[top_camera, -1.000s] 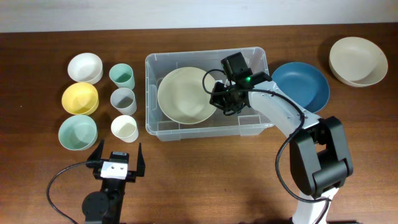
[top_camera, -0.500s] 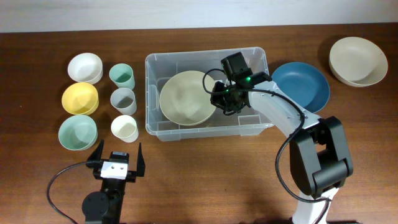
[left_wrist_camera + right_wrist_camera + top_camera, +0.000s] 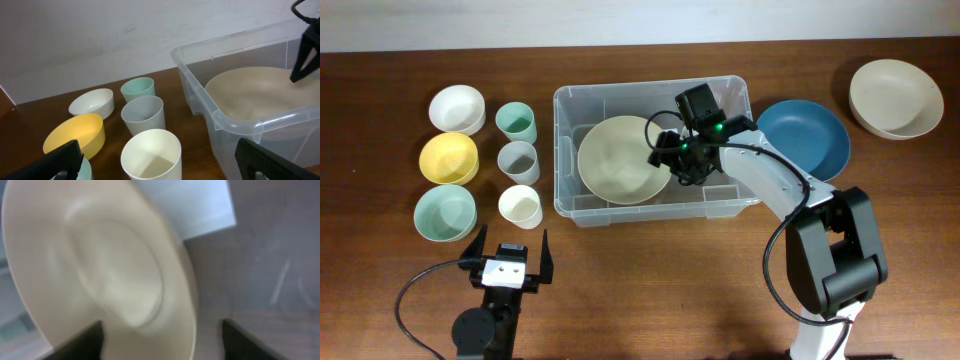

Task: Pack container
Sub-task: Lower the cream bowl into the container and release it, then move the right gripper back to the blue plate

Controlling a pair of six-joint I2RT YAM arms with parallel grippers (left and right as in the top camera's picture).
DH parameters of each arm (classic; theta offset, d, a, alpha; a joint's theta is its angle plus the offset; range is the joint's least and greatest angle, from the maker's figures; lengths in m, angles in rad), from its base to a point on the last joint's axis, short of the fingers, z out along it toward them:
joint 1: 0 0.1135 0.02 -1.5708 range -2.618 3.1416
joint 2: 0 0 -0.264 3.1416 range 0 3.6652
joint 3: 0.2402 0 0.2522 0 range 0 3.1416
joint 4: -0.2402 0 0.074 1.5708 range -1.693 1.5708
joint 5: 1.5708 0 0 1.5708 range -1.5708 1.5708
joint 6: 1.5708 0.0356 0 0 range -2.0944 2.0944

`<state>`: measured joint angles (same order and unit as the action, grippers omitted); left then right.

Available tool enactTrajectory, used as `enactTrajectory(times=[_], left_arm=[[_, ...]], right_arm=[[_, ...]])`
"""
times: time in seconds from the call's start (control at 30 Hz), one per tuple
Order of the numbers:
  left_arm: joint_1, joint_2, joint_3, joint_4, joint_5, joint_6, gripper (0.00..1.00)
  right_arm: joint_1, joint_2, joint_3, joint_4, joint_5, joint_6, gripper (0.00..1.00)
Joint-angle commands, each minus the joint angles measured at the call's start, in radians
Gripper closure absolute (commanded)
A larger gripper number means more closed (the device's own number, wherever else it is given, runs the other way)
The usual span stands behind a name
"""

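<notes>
The container (image 3: 563, 150), a clear plastic bin, stood at the centre of the table (image 3: 650, 300), long side running left to right. It held one item: a large cream bowl (image 3: 618, 160), lying in the left and middle part of the bin and tipped slightly rather than flat. In the right wrist view a white label (image 3: 200, 205) showed on the bin's base beyond the bowl's rim.

The right gripper (image 3: 665, 158) was inside the bin at the cream bowl's right edge. Its jaws stood wide apart, one on either side of the rim, and were not clamping it. The left gripper (image 3: 511, 242) sat at the near edge of the table, in front of the cups, with its jaws spread fully and nothing between them.

Count of items outside the bin:
- Small bowls, three, in a column at far left: white bowl (image 3: 456, 108), yellow bowl (image 3: 449, 158), pale green bowl (image 3: 445, 213).
- Cups, three, in a column between those bowls and the bin, all upright: mint cup (image 3: 517, 122), grey cup (image 3: 518, 162), cream cup (image 3: 520, 206).
- Large bowls, two: a blue bowl (image 3: 810, 138) just beside the bin's right end, and a beige bowl (image 3: 896, 97) well apart at far right.

With the one in the bin, large bowls totalled three.
</notes>
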<state>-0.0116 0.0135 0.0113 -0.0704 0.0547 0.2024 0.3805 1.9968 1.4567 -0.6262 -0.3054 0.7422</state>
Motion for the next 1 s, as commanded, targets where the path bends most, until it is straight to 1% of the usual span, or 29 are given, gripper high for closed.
enactTrajectory(times=[0.0, 0.1, 0.2, 0.3, 0.4, 0.53, 0.67, 0.83, 0.97], left_arm=[[0.005, -0.006, -0.002, -0.006, -0.003, 0.013, 0.00], [0.005, -0.006, -0.002, -0.006, -0.003, 0.013, 0.00], [0.005, -0.006, -0.002, -0.006, -0.003, 0.013, 0.00], [0.005, -0.006, -0.002, -0.006, -0.003, 0.013, 0.00], [0.005, -0.006, -0.002, -0.006, -0.003, 0.013, 0.00], [0.005, -0.006, -0.002, -0.006, -0.003, 0.013, 0.00], [0.005, -0.006, -0.002, -0.006, -0.003, 0.013, 0.00], [0.005, -0.006, -0.002, -0.006, -0.003, 0.013, 0.00], [0.005, -0.006, -0.002, -0.006, -0.003, 0.013, 0.00]], right_arm=[[0.005, 0.003, 0.019, 0.003, -0.024, -0.005, 0.19], [0.005, 0.003, 0.019, 0.003, -0.024, -0.006, 0.13], [0.005, 0.003, 0.033, 0.002, -0.024, -0.049, 0.12], [0.003, 0.003, 0.069, -0.023, -0.023, -0.063, 0.11], [-0.007, -0.001, 0.127, -0.057, -0.023, -0.108, 0.11], [-0.054, -0.003, 0.252, -0.158, -0.018, -0.163, 0.11], [-0.159, -0.003, 0.413, -0.325, 0.069, -0.170, 0.08], [-0.370, -0.003, 0.597, -0.518, 0.100, -0.170, 0.07], [-0.546, -0.003, 0.661, -0.597, 0.100, -0.170, 0.04]])
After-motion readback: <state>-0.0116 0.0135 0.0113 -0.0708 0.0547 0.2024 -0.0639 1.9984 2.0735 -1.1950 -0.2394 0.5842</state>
